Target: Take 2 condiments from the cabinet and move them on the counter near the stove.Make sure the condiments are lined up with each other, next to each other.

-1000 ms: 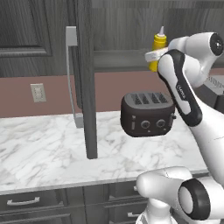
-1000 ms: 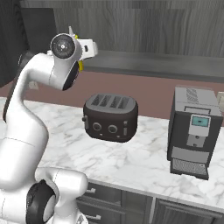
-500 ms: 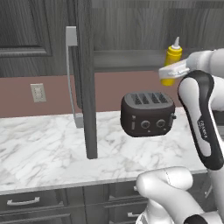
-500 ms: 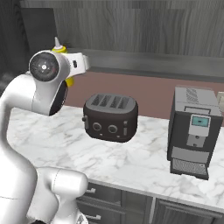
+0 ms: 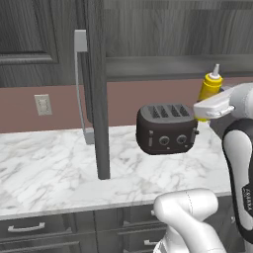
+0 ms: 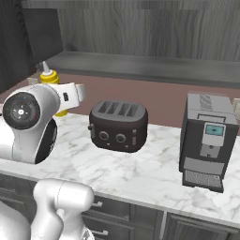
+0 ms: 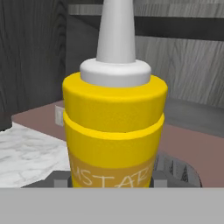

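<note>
The tall yellow squeeze bottle with its white pointed nozzle (image 5: 210, 88) rides upright in the two-finger gripper (image 5: 203, 112), jaws clamped on its lower body, up in the air over the white marble counter (image 5: 49, 168), just beside the black four-slot toaster (image 5: 166, 128).

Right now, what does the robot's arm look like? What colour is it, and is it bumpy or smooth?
The arm is smooth, shiny white, made of rounded, tube-like segments. A dark grey band wraps one joint, with small white lettering on it. In the right base view one joint ends in a round dark cap with a little white dot in the middle. A white, boxy wrist piece sticks out from it. No cables show.
</note>
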